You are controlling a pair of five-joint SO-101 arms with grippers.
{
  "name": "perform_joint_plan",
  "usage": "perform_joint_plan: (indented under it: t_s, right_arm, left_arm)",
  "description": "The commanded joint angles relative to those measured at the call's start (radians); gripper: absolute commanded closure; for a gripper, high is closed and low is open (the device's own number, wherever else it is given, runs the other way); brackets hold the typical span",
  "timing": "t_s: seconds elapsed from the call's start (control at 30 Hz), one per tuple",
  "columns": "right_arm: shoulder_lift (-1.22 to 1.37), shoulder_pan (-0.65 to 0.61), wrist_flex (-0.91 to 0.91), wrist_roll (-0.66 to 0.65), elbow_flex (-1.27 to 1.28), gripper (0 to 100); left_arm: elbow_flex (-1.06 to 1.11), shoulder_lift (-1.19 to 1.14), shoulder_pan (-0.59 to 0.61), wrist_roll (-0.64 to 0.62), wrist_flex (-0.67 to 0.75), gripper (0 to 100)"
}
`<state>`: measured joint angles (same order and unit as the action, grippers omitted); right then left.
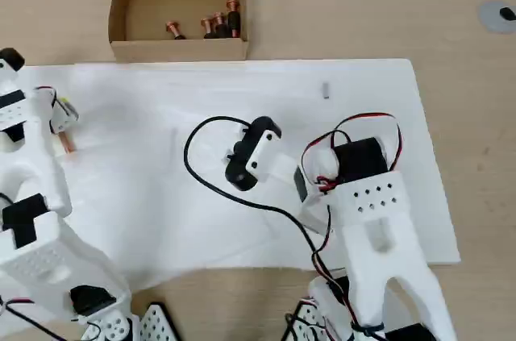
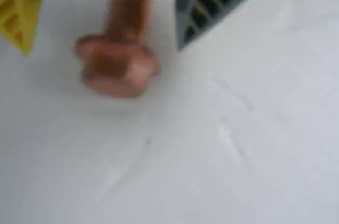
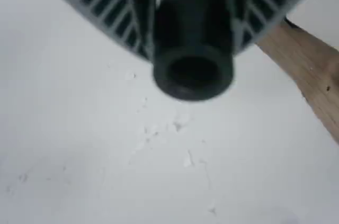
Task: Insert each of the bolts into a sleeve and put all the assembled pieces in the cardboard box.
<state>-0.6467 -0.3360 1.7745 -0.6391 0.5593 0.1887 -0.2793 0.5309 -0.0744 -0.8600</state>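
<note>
High view: found the cardboard box (image 1: pixel 121 10) at the far side of the surface (image 1: pixel 451 27), assembled pieces (image 1: pixel 219 25) bunched toward its near right corner, too small to count; spotted a copper bolt (image 1: pixel 65 144) at the left edge of the white sheet (image 1: pixel 161 196).

Left wrist view: caught the left tool (image 2: pixel 103 46) open, blurred, fingers (image 2: pixel 212 1) either side of that bolt, neither touching it.

Right wrist view: caught the right tool (image 3: pixel 192 33) clamped on a dark sleeve (image 3: pixel 193 70), one end cut off.
</note>
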Motion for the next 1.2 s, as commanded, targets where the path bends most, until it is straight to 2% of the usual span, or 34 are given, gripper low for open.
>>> perform_joint_plan:
  t_s: [0.0, 0.13, 0.47, 0.7, 0.77, 0.97, 1.17]
  right_arm:
    - [-0.031, -0.013, 0.009, 0.011, -0.004, 98.8]
    - [-0.031, -0.013, 0.008, 0.011, -0.005, 98.8]
    - [-0.031, -0.013, 0.008, 0.011, -0.007, 98.8]
    - [-0.031, -0.013, 0.008, 0.011, -0.007, 98.8]
    - [-0.031, -0.013, 0.008, 0.011, -0.007, 98.8]
    - [-0.031, -0.013, 0.008, 0.011, -0.007, 98.8]
    - [-0.031, -0.013, 0.008, 0.011, -0.007, 98.8]
  left_arm:
    - [-0.055, -0.024, -0.014, -0.026, 0.034, 81]
    - [-0.069, -0.082, -0.008, -0.023, 0.031, 81]
    - [-0.221, -0.179, -0.008, -0.023, -0.092, 81]
    - [-0.226, -0.186, -0.006, -0.025, -0.112, 82]
    - [-0.229, -0.186, -0.005, -0.031, -0.141, 84]
    - [-0.226, -0.186, 0.006, -0.034, -0.161, 100]
    - [-0.226, -0.186, 0.029, -0.052, -0.203, 99]
